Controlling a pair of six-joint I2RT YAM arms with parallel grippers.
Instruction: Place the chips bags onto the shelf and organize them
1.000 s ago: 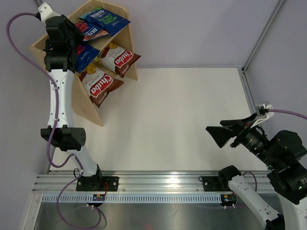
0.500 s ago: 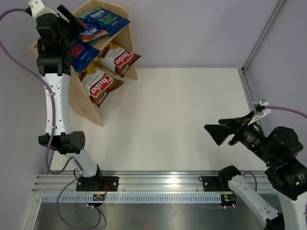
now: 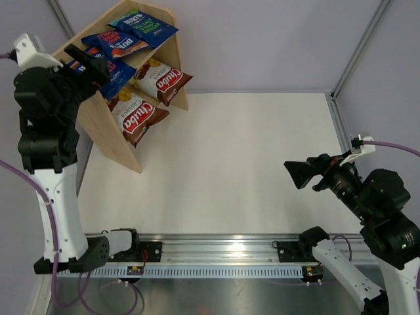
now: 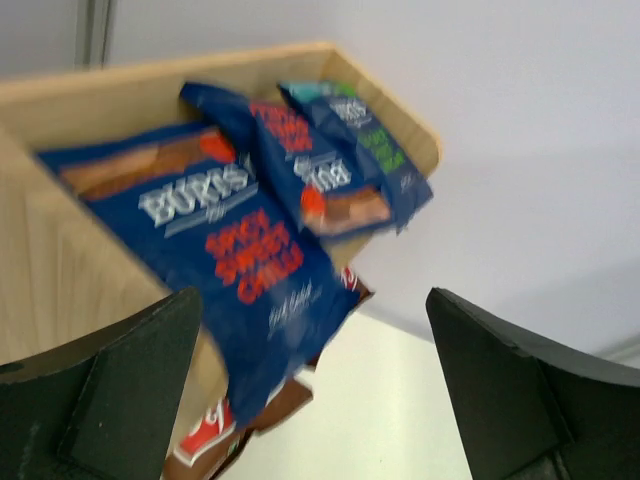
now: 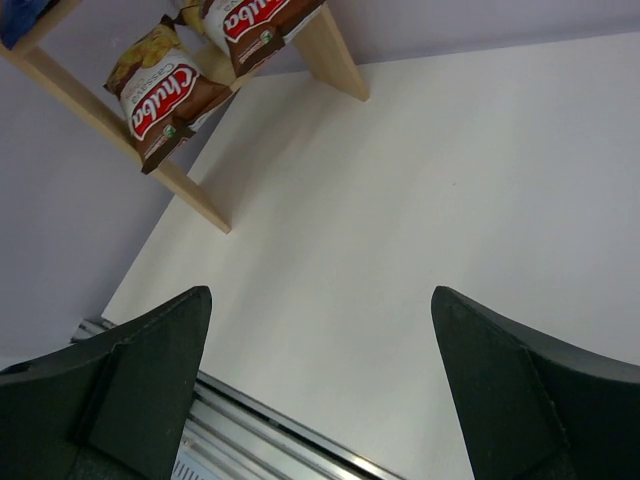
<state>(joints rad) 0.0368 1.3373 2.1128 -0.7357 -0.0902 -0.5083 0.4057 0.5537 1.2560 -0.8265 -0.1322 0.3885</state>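
Five chips bags [image 3: 138,117] lie on the shelf [image 3: 105,134], left claw [image 4: 310,300] spread empty.

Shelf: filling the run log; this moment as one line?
shelf: five chips bags on it | left hand: open, empty, by shelf | right hand: open, empty

shelf [image 3: 105,139] tiers crowded with chips bags [image 3: 139,117], open table [image 3: 236,164] alongside

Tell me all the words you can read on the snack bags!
"Chuba": front brown bag.
"Chuba": rear brown bag.
"BURTS": front blue bag.
"BURTS": green-label blue bag.
Flavour name on the front blue bag: "SPICY SWEET CHILLI".
Small print: too blurred or small to read.
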